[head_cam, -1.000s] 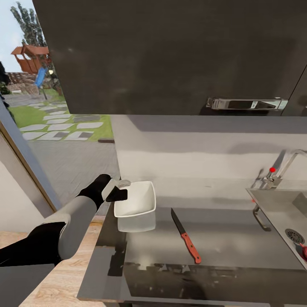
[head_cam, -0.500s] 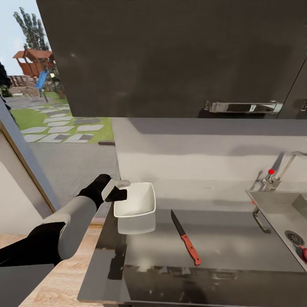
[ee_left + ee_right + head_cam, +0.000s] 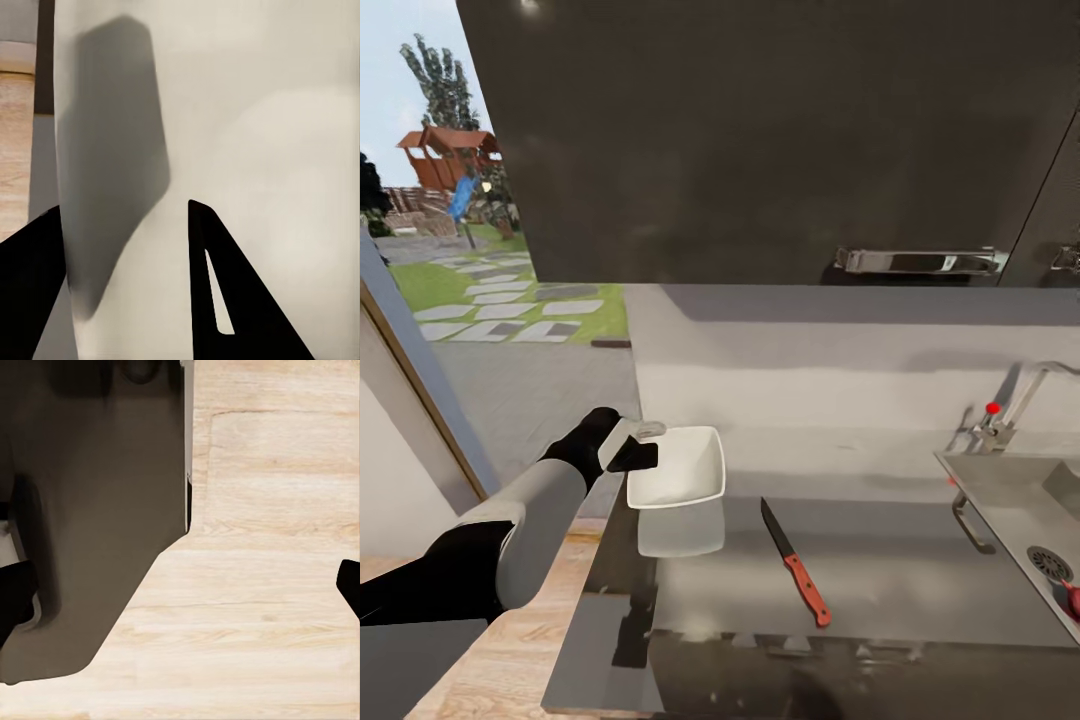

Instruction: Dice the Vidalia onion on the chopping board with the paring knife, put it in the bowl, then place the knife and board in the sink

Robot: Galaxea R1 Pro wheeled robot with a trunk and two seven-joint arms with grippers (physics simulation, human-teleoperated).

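At counter's left end, my left gripper (image 3: 643,443) pinches the bowl (image 3: 680,468) rim
knife (image 3: 796,563) lies beside it; right jaws spread wide, holding nothing

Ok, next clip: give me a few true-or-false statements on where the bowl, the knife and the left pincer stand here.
1. The left pincer grips the rim of the white squarish shallow bowl. True; one finger lies inside the bowl and one outside the wall.
2. The bowl rests flat on the glossy grey countertop. False; it is held above it, its reflection showing beneath.
3. The slim paring knife with the red-orange handle lies on the countertop between the bowl and the stainless-steel sink. True.
4. The knife lies inside the sink. False; it is on the countertop.
5. The knife's blade points toward the backsplash. True.
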